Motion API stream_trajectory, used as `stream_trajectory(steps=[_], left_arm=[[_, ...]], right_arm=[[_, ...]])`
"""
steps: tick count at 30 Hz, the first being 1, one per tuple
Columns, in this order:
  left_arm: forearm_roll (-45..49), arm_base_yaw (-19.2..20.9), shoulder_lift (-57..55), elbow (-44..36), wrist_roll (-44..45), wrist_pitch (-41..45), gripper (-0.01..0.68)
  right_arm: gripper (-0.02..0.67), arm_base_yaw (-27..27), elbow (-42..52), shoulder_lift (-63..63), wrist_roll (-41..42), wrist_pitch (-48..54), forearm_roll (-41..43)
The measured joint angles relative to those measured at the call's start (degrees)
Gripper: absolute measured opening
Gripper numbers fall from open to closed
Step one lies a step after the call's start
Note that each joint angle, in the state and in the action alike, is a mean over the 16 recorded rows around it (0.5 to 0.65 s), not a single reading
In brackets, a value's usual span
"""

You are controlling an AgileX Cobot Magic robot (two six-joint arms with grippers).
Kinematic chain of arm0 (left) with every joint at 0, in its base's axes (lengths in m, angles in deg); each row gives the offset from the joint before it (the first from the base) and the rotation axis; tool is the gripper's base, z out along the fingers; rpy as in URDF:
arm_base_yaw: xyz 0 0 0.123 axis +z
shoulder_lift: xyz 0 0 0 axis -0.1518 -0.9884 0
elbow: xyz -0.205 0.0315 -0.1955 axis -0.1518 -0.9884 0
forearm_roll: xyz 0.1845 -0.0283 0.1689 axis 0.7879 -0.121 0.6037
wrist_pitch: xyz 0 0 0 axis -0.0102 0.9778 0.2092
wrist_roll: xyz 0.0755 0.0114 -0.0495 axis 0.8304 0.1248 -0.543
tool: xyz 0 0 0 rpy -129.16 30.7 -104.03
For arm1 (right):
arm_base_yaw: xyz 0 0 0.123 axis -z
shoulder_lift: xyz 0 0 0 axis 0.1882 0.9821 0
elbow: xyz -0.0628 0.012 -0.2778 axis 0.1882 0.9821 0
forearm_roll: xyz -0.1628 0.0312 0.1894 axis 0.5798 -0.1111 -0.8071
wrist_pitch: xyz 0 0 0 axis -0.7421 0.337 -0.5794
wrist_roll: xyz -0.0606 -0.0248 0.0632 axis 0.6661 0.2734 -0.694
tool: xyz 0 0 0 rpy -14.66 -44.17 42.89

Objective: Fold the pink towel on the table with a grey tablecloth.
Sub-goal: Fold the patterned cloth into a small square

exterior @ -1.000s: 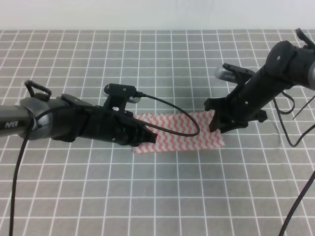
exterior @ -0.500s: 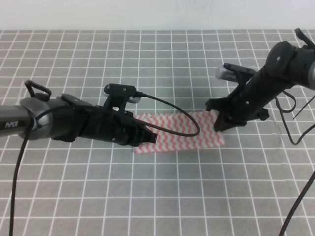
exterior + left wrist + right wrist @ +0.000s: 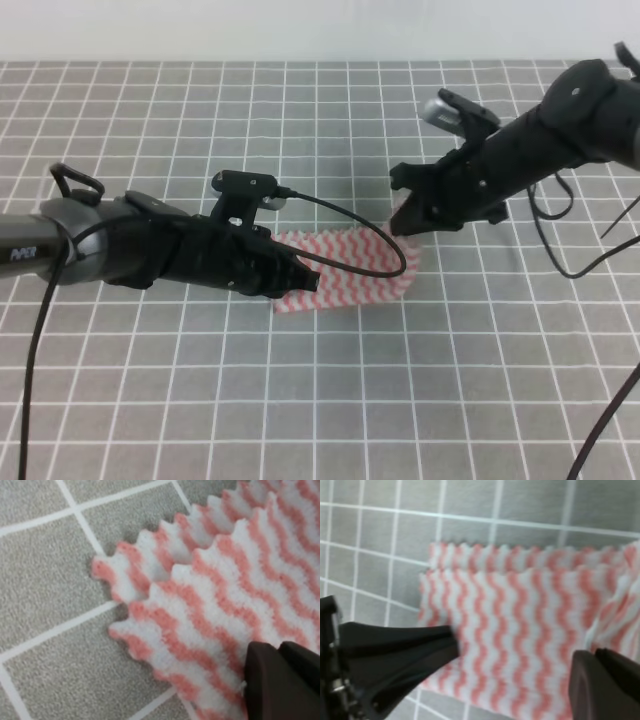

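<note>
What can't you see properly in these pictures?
- Exterior high view: the left tool hides the pink towel beneath it, so its grip can't be judged.
- Exterior high view: the lifted towel end is hidden behind the right tool.
- Left wrist view: the frame edge cuts off all but a dark fingertip.
- Right wrist view: everything is blurred; the towel's right part runs past the edge.

The pink towel point(image 3: 215, 605) looks fluffy and napped (terry-like), the grey tablecloth point(image 3: 45, 585) matt, finely fuzzy.
</note>
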Motion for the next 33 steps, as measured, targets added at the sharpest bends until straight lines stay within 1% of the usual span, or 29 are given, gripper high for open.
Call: stream_trajectory(steps=[4,9,19,26,33], left_arm=[[0.02,0.01,0.08,0.00,-0.04,0.05,0.031],[0.13,0.49,1.12,0.00,-0.15,0.64,0.031],[-0.08,4.26,4.30,0.00,-0.54,4.31,0.021],[-2.78,6.53,3.37,0.00,1.03,6.22,0.007],[-6.97,6.83,0.31,0.44,4.37,6.26,-0.001]], right_arm=[[-0.015,-1.40,0.00,0.00,1.21,-0.71,-2.06],[-0.015,-3.00,0.00,0.00,1.56,-2.11,-2.65],[-0.015,-3.94,0.00,0.03,1.55,-3.23,-2.72],[-0.015,-3.94,0.00,0.03,1.52,-3.11,-2.94],[-0.015,-3.95,0.00,0.01,1.52,-3.09,-3.38]])
